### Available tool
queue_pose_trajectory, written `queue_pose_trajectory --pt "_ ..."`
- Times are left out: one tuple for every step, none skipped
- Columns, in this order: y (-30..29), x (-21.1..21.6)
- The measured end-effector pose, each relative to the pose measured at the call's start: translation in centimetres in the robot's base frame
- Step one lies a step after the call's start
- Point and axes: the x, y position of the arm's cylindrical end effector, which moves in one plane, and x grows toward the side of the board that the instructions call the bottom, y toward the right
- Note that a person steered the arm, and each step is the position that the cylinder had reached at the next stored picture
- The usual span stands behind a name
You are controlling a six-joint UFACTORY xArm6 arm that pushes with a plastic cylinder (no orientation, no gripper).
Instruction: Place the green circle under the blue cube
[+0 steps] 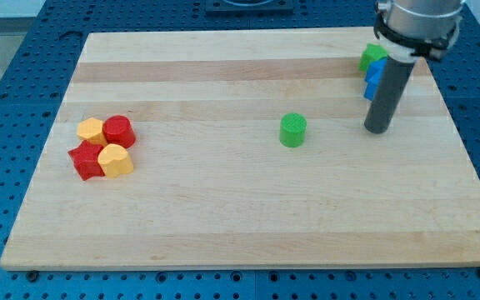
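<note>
The green circle (292,131) is a short green cylinder standing near the middle of the wooden board (223,225), a little right of centre. The blue cube (374,70) sits near the view's top right, partly hidden behind my rod, with another blue block (372,88) just below it and a green block (372,57) touching it above. My tip (377,130) rests on the board to the right of the green circle, about a hundred pixels from it, and just below the blue blocks.
At the view's left is a tight cluster: a yellow block (90,130), a red cylinder (119,131), a red star-like block (84,160) and a yellow block (116,160). The board lies on a blue perforated table (7,100).
</note>
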Motion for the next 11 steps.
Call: queue_pose_trajectory --pt "-4.7 0.1" --pt "-7.4 -2.3" --pt "-10.3 -4.1" --pt "-14.5 -4.7" --pt "-17.9 -2.3" --pt "-16.9 0.9" --pt "-10.8 -0.1" --pt "-5.3 -2.1" --pt "-3.9 -2.3" --pt "-5.5 -2.1" --pt "-6.8 -3.7"
